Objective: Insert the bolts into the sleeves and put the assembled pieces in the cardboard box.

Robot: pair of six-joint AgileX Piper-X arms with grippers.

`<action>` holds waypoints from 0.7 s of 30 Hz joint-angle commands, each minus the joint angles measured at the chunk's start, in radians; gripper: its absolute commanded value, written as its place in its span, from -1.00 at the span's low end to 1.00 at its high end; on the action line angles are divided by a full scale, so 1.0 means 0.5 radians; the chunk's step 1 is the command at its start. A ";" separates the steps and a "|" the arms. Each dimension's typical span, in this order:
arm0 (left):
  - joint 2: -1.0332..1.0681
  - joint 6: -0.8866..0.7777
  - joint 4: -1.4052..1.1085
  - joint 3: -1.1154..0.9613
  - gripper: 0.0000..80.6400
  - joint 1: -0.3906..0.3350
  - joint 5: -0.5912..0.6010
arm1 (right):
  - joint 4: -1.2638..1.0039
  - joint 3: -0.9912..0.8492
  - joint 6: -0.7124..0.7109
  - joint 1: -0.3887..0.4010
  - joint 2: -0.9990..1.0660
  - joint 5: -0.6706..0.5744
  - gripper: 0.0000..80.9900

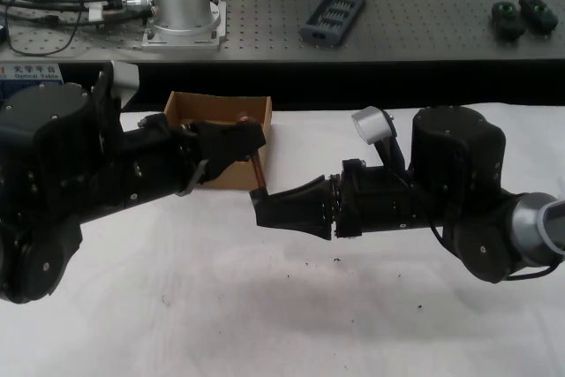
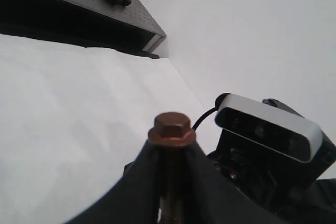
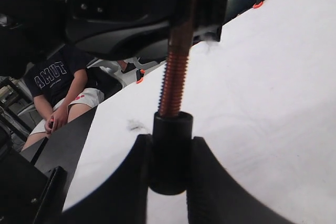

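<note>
My left gripper is shut on a copper bolt, just in front of the cardboard box. The bolt's hex head sticks out between the left gripper's fingers. My right gripper is shut on a black sleeve, held upright right under the bolt. The threaded shaft enters the sleeve's mouth, with the left gripper close above. How deep the bolt sits is hidden inside the sleeve. Both arms meet above the white cloth.
The box stands at the cloth's far edge, behind the left gripper. Beyond it lies a perforated metal bench with a dark ridged block, two black clamps and a metal column base. Bare cloth lies in front of the arms.
</note>
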 commanded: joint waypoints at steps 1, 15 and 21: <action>-0.007 -0.041 -0.013 -0.006 -0.98 -0.011 0.028 | -0.047 -0.018 0.045 0.009 -0.039 -0.017 -0.87; -0.007 -0.047 0.009 -0.006 -0.98 -0.011 0.001 | -0.047 -0.018 0.045 0.009 -0.039 -0.020 -0.87; -0.007 -0.047 0.009 -0.006 -0.98 0.003 -0.018 | -0.047 -0.018 0.045 0.009 -0.039 -0.031 -0.87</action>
